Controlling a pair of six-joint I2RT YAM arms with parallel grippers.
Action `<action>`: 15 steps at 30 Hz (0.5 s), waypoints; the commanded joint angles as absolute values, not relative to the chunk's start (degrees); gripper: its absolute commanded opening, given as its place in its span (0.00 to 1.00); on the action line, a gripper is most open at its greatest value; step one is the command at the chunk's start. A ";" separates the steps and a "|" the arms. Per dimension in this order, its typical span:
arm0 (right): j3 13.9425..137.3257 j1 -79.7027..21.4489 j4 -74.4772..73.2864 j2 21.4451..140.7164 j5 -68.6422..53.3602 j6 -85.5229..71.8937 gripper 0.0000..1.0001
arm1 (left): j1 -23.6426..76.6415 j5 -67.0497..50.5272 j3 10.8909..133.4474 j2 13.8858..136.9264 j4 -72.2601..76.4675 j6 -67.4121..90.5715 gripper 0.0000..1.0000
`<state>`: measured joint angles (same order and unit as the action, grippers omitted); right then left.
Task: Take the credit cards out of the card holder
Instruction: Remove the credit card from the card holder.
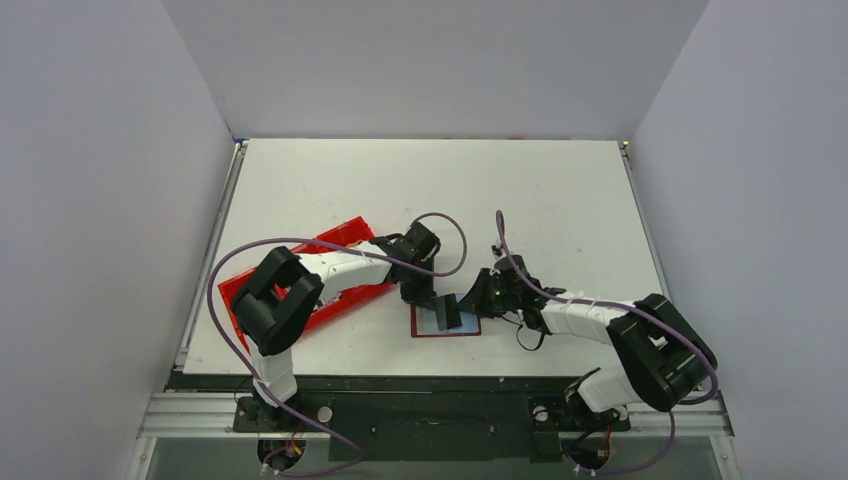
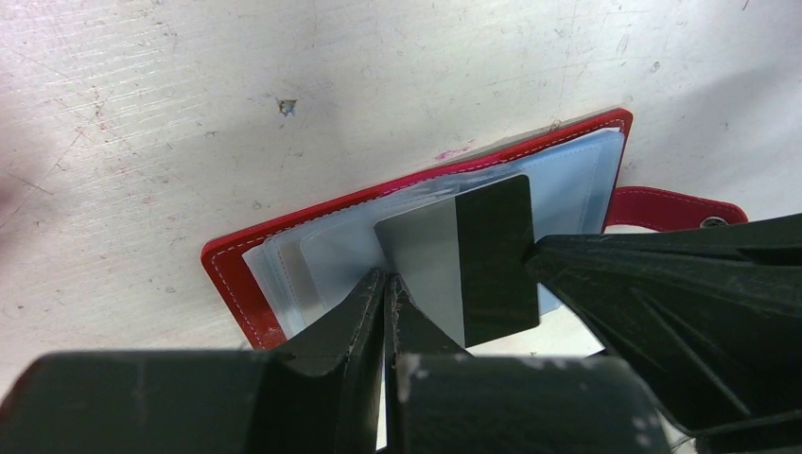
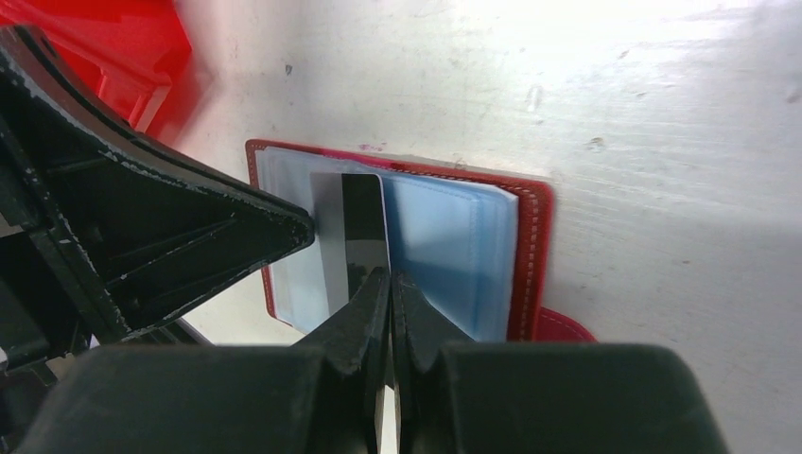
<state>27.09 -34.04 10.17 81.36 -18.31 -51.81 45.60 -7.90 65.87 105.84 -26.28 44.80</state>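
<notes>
Lying open on the table [image 1: 560, 220] near its front edge, between the two arms, the card holder [image 1: 430, 325] turns its pale blue pockets upward, with its strap tab [image 2: 662, 206] sticking out at one side. One credit card [image 2: 473, 265], grey with a dark stripe, stands raised over the pockets. The left gripper [image 2: 388, 282] has its fingers pressed together on one edge of it, and the right gripper [image 3: 390, 276] is likewise clamped on the opposite edge. A red tray [image 1: 345, 236] lies under the left arm, near the holder but apart from it.
</notes>
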 commanded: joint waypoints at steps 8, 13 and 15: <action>25.51 -30.48 11.49 78.01 -19.60 -51.27 0.00 | 45.68 -4.56 63.47 108.28 -26.52 44.92 0.00; 25.49 -30.11 10.72 76.92 -19.48 -51.22 0.00 | 45.58 -4.59 63.68 108.11 -26.53 44.84 0.00; 25.41 -29.54 10.13 76.20 -19.51 -51.01 0.00 | 45.59 -4.57 63.92 107.95 -26.67 44.83 0.00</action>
<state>25.58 -30.61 9.87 79.46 -19.14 -51.79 45.60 -7.81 65.52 105.84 -25.71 45.41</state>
